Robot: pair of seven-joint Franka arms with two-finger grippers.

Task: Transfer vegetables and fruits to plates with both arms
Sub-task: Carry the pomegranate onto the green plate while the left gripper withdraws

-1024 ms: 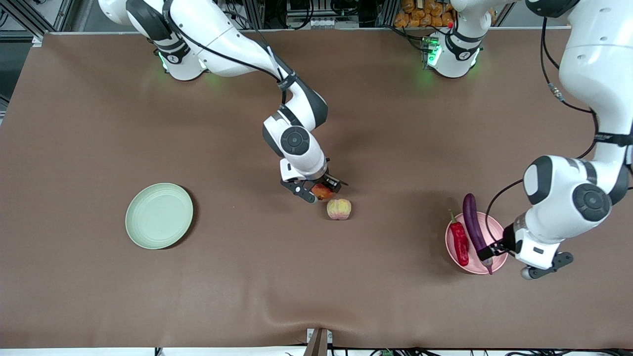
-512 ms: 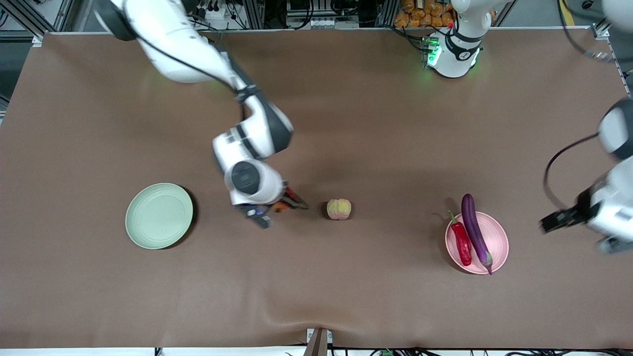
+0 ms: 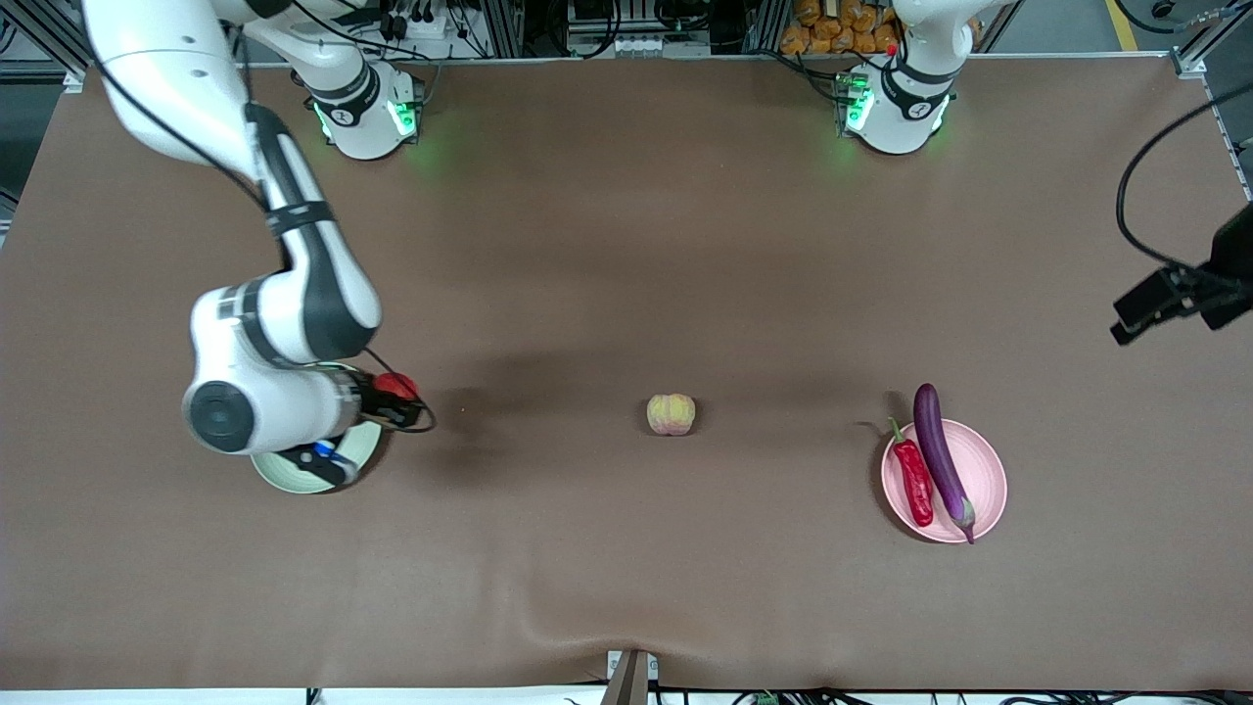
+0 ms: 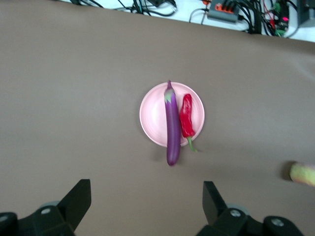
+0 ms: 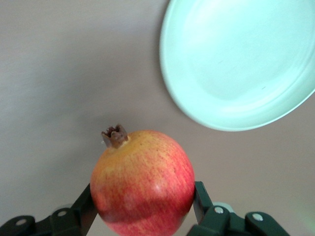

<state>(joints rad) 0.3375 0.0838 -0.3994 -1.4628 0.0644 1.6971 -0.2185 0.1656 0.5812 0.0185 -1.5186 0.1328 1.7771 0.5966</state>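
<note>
right gripper: your right gripper (image 3: 392, 399) is clamped on the red-orange fruit (image 5: 142, 182), jaws pressed to its two sides, crown end pointing away from the wrist. It hangs just past the green plate's rim, over bare cloth on the side toward the table's middle.
green plate: the green plate (image 3: 367, 450) has nothing on it in the right wrist view; its rim sits just off the jaws, so you need only a short carry to get over it.
peach-like fruit: the peach-like fruit (image 3: 671, 414) is alone mid-table, well apart from both grippers, not yet moved.
pink plate: the pink plate (image 3: 984, 470) holds the eggplant (image 3: 937, 446) and the chili pepper (image 3: 911, 480) side by side; the eggplant overhangs the rim at both ends. Vegetables look done.
left gripper: your left gripper (image 4: 147, 196) is up in the air with jaws wide apart, nothing between them, over bare cloth near the pink plate; this arm is still drawing up and away.
done/left: I judge about half done; the held fruit needs dropping, then the peach-like fruit.
room: the brown table (image 3: 626, 245) is open around the jaws. The green plate lies well in from the table's edges, so an edge is no worry. Watch the rim on lowering.
</note>
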